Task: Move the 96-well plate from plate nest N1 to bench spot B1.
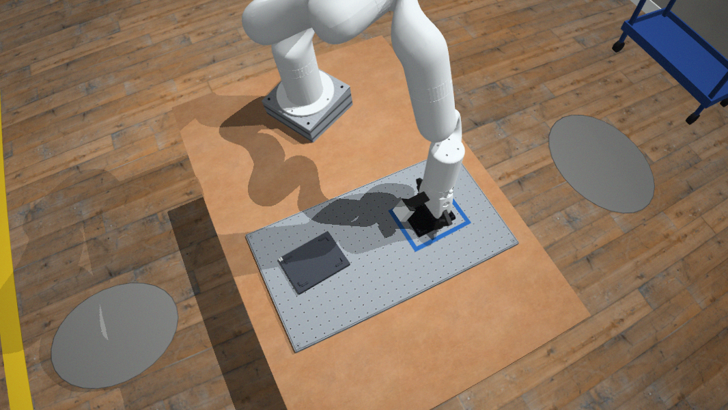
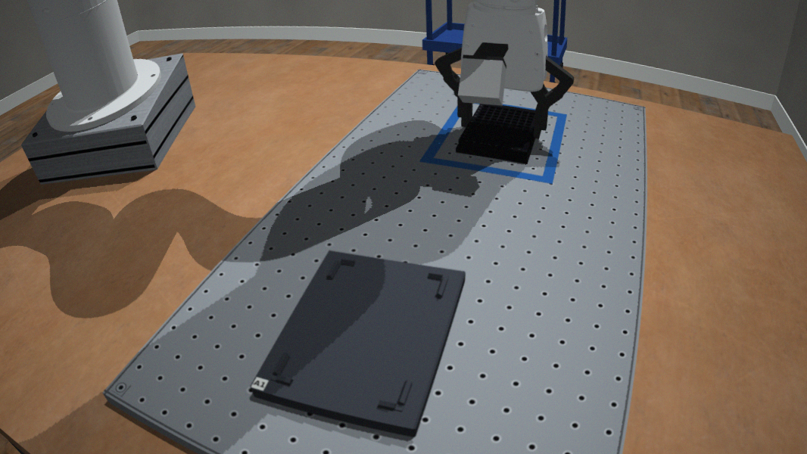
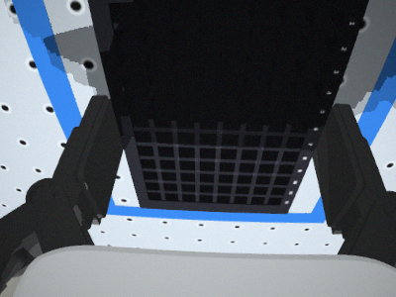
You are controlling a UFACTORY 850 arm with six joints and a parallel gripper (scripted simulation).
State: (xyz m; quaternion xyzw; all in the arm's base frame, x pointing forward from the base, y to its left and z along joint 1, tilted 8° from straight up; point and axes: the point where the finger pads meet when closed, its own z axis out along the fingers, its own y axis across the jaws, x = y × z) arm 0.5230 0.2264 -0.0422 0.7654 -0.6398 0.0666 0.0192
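The black 96-well plate (image 2: 500, 132) lies flat and right way up on the grey perforated deck (image 2: 508, 281), inside the blue taped outline B1 (image 2: 490, 168). It also shows in the wrist view (image 3: 225, 83) with the blue tape (image 3: 218, 216) around it, and in the top view (image 1: 423, 222). Its long sides run along the outline's long sides. My gripper (image 2: 501, 113) is low over the plate and closed on it. In the wrist view the gripper (image 3: 221, 123) has a finger on each side of the plate with no gap to either. The dark plate nest N1 (image 2: 361, 338) is empty.
The arm's base (image 1: 306, 104) stands on the brown mat behind the deck. A blue cart (image 1: 677, 50) is at the far right. Two grey discs (image 1: 601, 162) (image 1: 114, 333) lie on the wooden floor.
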